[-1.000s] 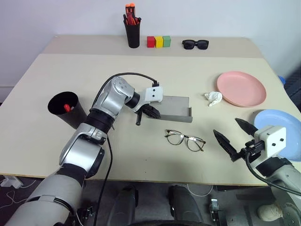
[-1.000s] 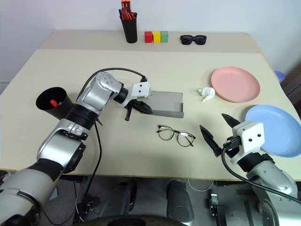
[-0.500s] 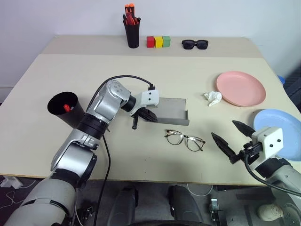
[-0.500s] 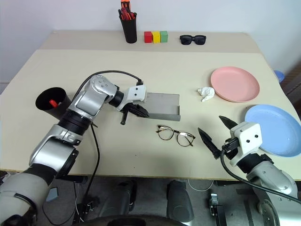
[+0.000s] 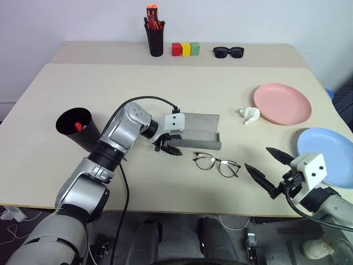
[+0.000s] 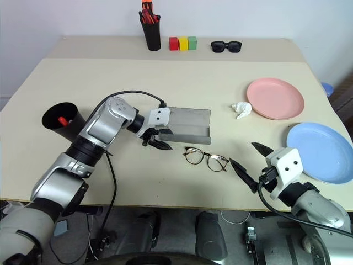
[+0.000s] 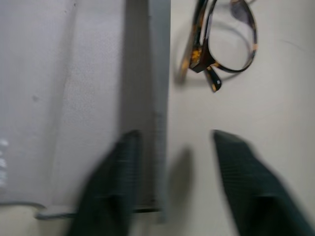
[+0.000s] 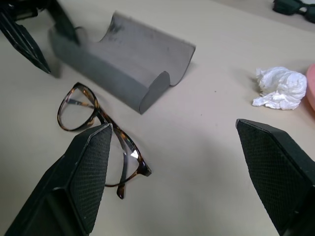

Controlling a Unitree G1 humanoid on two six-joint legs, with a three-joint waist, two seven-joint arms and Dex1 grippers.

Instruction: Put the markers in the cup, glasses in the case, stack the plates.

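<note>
On the beige table [image 5: 66, 77] we see the grey case [image 5: 197, 131] lying open near the middle, its lid raised toward the far side and its shallow tray facing us. Our left gripper [image 5: 168, 148] sits at the case's left end, its two black fingers spread apart with one over the tray's front wall and the other on the bare tabletop just beside it; we hold nothing there. Just in front of the case, apart from it, lie the glasses [image 5: 217, 163], folded flat with the lenses toward our right. Our right gripper [image 5: 269, 171] hovers near the table's front edge, to the right of the glasses, jaws wide open and empty. Off to our left stands the cup [image 5: 77, 127], upright, with a red-tipped marker [image 5: 79, 126] showing inside its mouth. To our right rests the pink plate [image 5: 282, 103], and nearer us, at the table's right edge, the blue plate [image 5: 332, 153]; the two are apart, not stacked. A crumpled white tissue [image 5: 250, 115] lies just beside the pink plate's left rim. Along the far side we see a black pen holder [image 5: 155, 38] with orange-red pens, three coloured blocks [image 5: 186, 48] in a row, and dark sunglasses [image 5: 229, 52].
</note>
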